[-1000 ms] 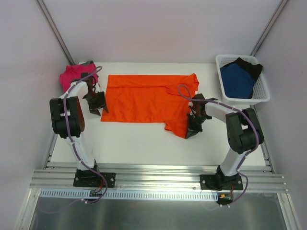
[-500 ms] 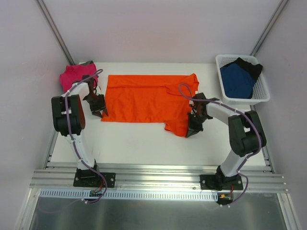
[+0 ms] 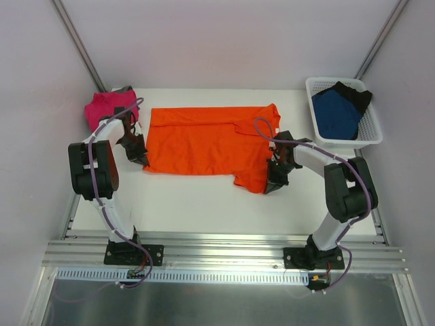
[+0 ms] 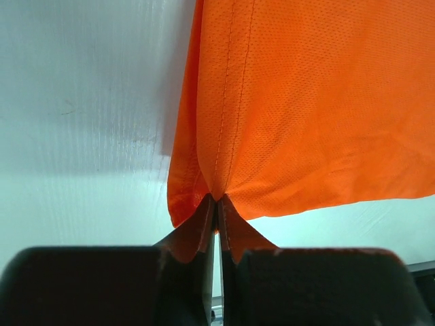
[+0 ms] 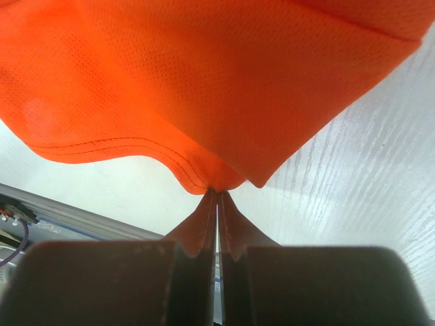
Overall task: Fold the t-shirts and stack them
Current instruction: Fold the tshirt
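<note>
The orange t-shirt (image 3: 204,139) lies spread flat across the middle of the table, one sleeve hanging toward the front right. My left gripper (image 3: 143,158) is shut on the shirt's left edge near the front corner; in the left wrist view the gripper (image 4: 216,200) pinches a pleat of the orange t-shirt (image 4: 306,102). My right gripper (image 3: 268,185) is shut on the tip of the front-right sleeve, and the right wrist view shows the gripper (image 5: 216,191) clamping the hem of the orange t-shirt (image 5: 204,81). A magenta-pink t-shirt (image 3: 105,107) lies bunched at the back left.
A white mesh basket (image 3: 370,134) stands at the back right, holding a dark blue t-shirt (image 3: 336,114) and a black t-shirt (image 3: 357,94). White walls enclose the table on three sides. Bare white tabletop (image 3: 197,204) stretches in front of the orange shirt.
My left gripper has closed onto the orange shirt's left edge and shifted slightly to the left. The right gripper has kept its hold on the sleeve without moving.
</note>
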